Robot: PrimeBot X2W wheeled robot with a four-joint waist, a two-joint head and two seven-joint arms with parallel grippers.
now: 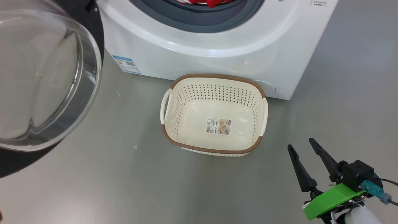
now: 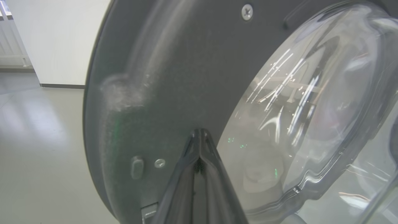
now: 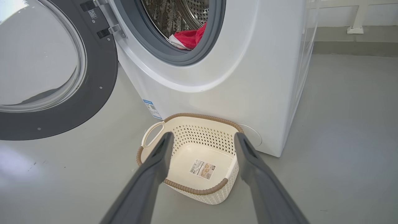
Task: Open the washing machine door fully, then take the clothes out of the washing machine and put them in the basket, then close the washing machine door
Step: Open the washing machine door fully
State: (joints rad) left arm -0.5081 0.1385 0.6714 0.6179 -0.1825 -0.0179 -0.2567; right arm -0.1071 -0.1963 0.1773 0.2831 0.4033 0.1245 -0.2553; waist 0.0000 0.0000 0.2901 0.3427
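Closest to the lens are the two fingers of my left claw (image 2: pixel 200 133), rising from the bottom middle of the left wrist frame. They are clenched tip to tip with nothing between them. Their joined tip sits at the dark inner face of the washing machine door (image 2: pixel 174 77), just left of its glass window (image 2: pixel 311 93). Whether it presses or merely hovers, I cannot tell.

I judge the step in hand to be swinging the door fully open. To do that well I should push on the flat dark ring, not the bulging glass where the tip would slide. I should also follow the door's arc about the hinge (image 3: pixel 108 29) and ease off near its stop.

In the head frame the door takes the left side, swung well away from the washing machine (image 1: pixel 217 59) at top centre. The clothes (image 3: pixel 190 38) lie in the drum, red at the lower lip of the opening. The basket (image 1: pixel 217 93) stands empty on the floor (image 1: pixel 108 174) mid-frame, its far rim just beside the machine's front. At lower right my right claw (image 1: pixel 300 143) hangs released, fingers spread and holding nothing, apart from the basket. It looks ready to reach for the clothes.
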